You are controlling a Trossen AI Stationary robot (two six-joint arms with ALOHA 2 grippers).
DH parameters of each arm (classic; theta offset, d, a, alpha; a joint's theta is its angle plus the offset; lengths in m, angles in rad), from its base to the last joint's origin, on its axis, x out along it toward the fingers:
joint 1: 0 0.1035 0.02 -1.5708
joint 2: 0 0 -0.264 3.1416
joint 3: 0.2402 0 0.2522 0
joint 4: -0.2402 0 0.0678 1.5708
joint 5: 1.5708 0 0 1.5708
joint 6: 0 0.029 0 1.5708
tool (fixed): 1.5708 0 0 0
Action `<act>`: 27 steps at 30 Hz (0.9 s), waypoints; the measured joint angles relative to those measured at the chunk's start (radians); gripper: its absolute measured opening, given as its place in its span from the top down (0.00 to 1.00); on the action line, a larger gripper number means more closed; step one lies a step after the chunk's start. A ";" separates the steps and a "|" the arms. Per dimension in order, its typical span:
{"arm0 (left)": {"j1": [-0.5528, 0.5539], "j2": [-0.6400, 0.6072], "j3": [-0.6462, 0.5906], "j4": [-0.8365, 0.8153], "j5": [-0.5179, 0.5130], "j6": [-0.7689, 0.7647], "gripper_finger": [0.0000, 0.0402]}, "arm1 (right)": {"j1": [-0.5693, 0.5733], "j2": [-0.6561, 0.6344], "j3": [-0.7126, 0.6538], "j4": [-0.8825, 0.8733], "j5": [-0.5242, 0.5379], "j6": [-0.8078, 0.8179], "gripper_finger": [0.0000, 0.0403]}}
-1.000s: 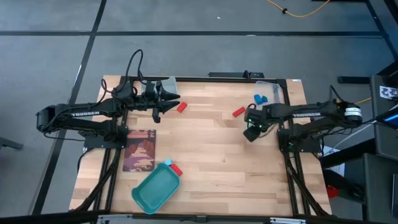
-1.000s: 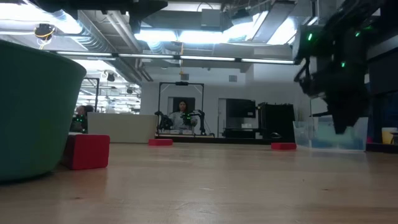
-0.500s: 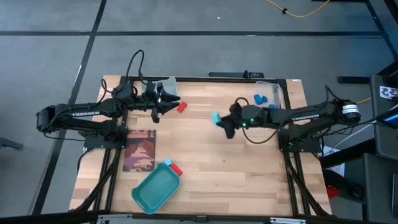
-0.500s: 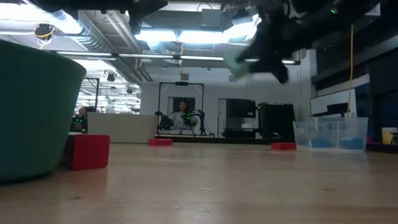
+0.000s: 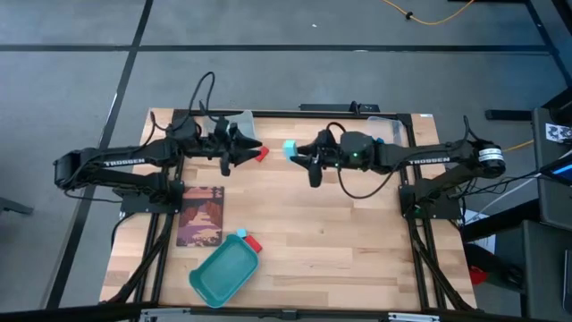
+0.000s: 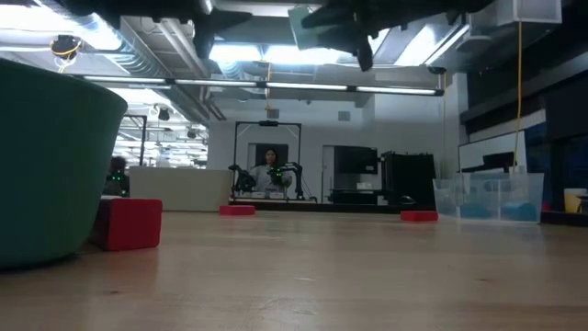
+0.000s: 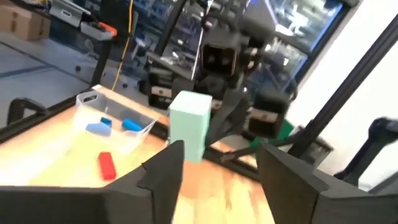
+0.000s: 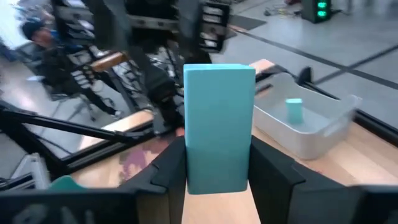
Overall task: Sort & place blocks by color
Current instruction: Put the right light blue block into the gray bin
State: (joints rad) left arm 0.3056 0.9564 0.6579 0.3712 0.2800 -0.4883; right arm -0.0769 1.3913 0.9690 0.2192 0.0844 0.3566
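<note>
1. High view: the right gripper is up over the middle of the far side of the tabletop. Its fingers are shut tight on a light cyan block.
2. The left gripper is close by and points at that block. Its fingers are open and hold nothing. It looks like the block is being passed from one arm to the other.
3. A red block lies under the left gripper's fingers.
4. The clear bin far from the left gripper holds blue blocks, and a red block lies beside it.
5. The clear bin near the left gripper holds one cyan block.
6. The teal tray sits at the near edge with a red block and a cyan block touching it.
</note>
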 joint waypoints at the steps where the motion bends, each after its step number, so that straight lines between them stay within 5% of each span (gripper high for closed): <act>1: -0.004 0.011 0.004 -0.001 -0.002 0.022 0.50 | 0.000 0.005 0.005 0.006 -0.007 0.000 0.66; 15: -0.041 0.111 0.029 0.031 -0.107 0.185 0.40 | 0.017 0.029 0.014 0.122 -0.037 0.001 0.66; 27: -0.051 0.214 0.028 0.216 -0.052 0.133 0.39 | 0.017 0.083 0.012 0.191 -0.088 0.000 0.66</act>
State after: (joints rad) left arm 0.2545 1.1704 0.6857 0.5877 0.2278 -0.3554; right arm -0.0601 1.4746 0.9810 0.4107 -0.0039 0.3570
